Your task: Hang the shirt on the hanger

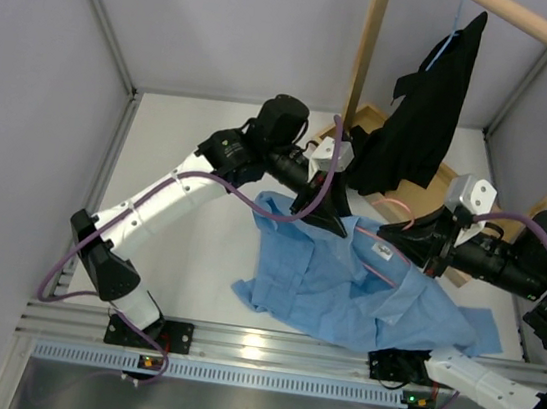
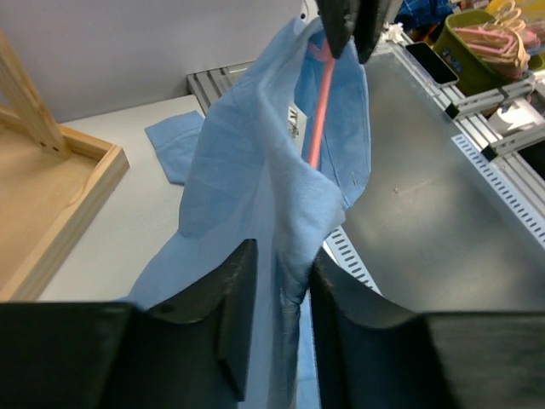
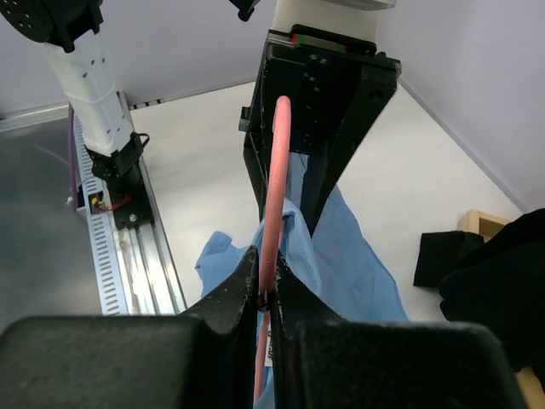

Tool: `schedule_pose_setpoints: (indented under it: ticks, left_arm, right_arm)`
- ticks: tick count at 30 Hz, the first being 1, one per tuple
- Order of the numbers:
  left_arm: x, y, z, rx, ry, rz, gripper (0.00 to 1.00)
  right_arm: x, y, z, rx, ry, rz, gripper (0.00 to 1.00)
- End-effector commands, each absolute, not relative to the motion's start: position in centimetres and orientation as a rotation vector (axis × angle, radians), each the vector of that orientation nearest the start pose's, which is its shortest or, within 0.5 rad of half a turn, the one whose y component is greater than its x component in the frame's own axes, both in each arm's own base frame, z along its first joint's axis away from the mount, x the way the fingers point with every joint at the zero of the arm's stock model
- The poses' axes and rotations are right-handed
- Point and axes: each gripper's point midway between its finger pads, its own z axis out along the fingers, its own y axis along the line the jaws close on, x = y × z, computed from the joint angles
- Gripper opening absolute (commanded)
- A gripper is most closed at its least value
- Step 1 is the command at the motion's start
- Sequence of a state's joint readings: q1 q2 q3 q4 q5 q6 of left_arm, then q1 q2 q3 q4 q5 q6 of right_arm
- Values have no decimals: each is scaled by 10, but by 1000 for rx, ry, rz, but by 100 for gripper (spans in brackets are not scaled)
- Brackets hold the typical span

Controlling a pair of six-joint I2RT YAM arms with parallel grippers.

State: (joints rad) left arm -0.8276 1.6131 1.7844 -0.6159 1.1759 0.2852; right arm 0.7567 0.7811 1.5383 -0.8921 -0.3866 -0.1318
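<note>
The light blue shirt (image 1: pixel 344 284) lies crumpled on the white table, with one part raised between the two grippers. My right gripper (image 1: pixel 419 246) (image 3: pixel 266 256) is shut on the pink wire hanger (image 3: pixel 277 170) (image 1: pixel 378 269), which runs into the shirt's fabric (image 3: pixel 358 264). In the left wrist view the shirt (image 2: pixel 238 170) hangs from the hanger (image 2: pixel 319 111). My left gripper (image 1: pixel 317 215) (image 2: pixel 283 256) stands around a bunched fold of it. The jaws are partly apart: the right finger touches the fold and a gap shows at the left finger.
A black garment (image 1: pixel 427 114) hangs from the wooden rack at the back right, over a wooden tray base (image 1: pixel 427 189) (image 2: pixel 51 196). An aluminium rail (image 1: pixel 255 348) runs along the near edge. A green bin of pink hangers (image 2: pixel 490 38) stands off the table.
</note>
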Motion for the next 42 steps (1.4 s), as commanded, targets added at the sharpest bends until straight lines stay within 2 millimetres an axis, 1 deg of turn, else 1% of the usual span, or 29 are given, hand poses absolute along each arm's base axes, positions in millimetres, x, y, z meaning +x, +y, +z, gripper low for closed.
schedule_pose_setpoints:
  ticks: [1, 2, 3, 4, 5, 10, 11, 13, 14, 15, 18, 19, 20, 21, 22, 23, 24, 25, 26, 28, 30, 33, 35, 36, 37, 38, 39, 40, 42]
  left_arm:
    - [131, -385, 392, 1683, 1060, -1555, 32]
    - [131, -385, 392, 1683, 1058, -1550, 22]
    - [131, -384, 393, 1684, 1052, -1546, 8]
    - [131, -384, 391, 1687, 1048, -1542, 1]
    - [130, -383, 392, 1688, 1041, -1539, 0]
    - [126, -379, 394, 1702, 995, -1531, 0]
    - [124, -377, 397, 1702, 983, -1529, 0]
    - [122, -375, 399, 1705, 967, -1531, 0]
    - [120, -373, 401, 1705, 958, -1534, 0]
    - [120, -372, 400, 1707, 957, -1541, 0]
    - [117, -368, 401, 1709, 948, -1561, 0]
    - [116, -367, 401, 1711, 941, -1570, 0]
    - [114, -366, 402, 1713, 934, -1573, 0]
    - [113, -364, 402, 1715, 928, -1575, 0]
    - [110, -363, 403, 1720, 913, -1588, 0]
    - [108, -361, 405, 1722, 902, -1590, 0]
    - [106, -359, 406, 1726, 889, -1594, 0]
    - [104, -358, 407, 1728, 879, -1600, 0]
    - [100, -355, 410, 1734, 852, -1613, 0]
    - [97, -352, 414, 1738, 828, -1619, 0]
    - [92, -349, 420, 1745, 795, -1638, 0]
    - [89, -347, 425, 1747, 782, -1652, 0]
    - [89, -346, 427, 1747, 782, -1657, 0]
    - [89, -346, 428, 1746, 784, -1656, 0]
    - [89, -346, 428, 1743, 793, -1654, 0]
    - [89, -346, 428, 1742, 798, -1655, 0]
    - [89, -346, 428, 1741, 803, -1654, 0]
    - [89, -345, 428, 1739, 809, -1653, 0]
    - [89, -345, 428, 1739, 808, -1651, 0]
  right_arm:
    - [107, 182, 447, -1005, 1405, 777, 0]
    - [108, 183, 446, -1000, 1413, 776, 0]
    - [110, 182, 446, -990, 1414, 771, 0]
    - [110, 183, 447, -980, 1412, 776, 0]
    - [111, 183, 446, -975, 1418, 778, 0]
    - [113, 184, 446, -941, 1420, 790, 1]
    - [114, 185, 444, -938, 1426, 792, 16]
    - [113, 183, 443, -930, 1430, 793, 42]
    - [113, 180, 438, -926, 1458, 783, 57]
    - [115, 172, 438, -898, 1478, 747, 59]
    - [101, 150, 437, -873, 1495, 711, 60]
    - [89, 140, 443, -877, 1466, 710, 60]
    - [83, 134, 441, -883, 1471, 709, 60]
    - [78, 125, 428, -891, 1528, 689, 60]
    - [71, 116, 425, -891, 1539, 673, 60]
    - [68, 110, 417, -895, 1567, 659, 61]
    - [69, 101, 408, -869, 1608, 620, 62]
    - [64, 92, 405, -840, 1608, 615, 63]
    - [61, 88, 398, -842, 1624, 608, 63]
    - [48, 83, 384, -874, 1649, 628, 64]
    - [39, 86, 378, -920, 1650, 669, 64]
    - [34, 89, 370, -956, 1666, 701, 63]
    - [30, 96, 365, -1002, 1664, 736, 61]
    - [23, 102, 364, -1045, 1653, 790, 59]
    - [22, 108, 358, -1074, 1666, 813, 57]
    - [20, 110, 357, -1084, 1663, 832, 54]
    - [19, 113, 357, -1096, 1658, 846, 53]
    - [22, 116, 353, -1098, 1679, 846, 53]
    - [25, 121, 352, -1108, 1686, 855, 47]
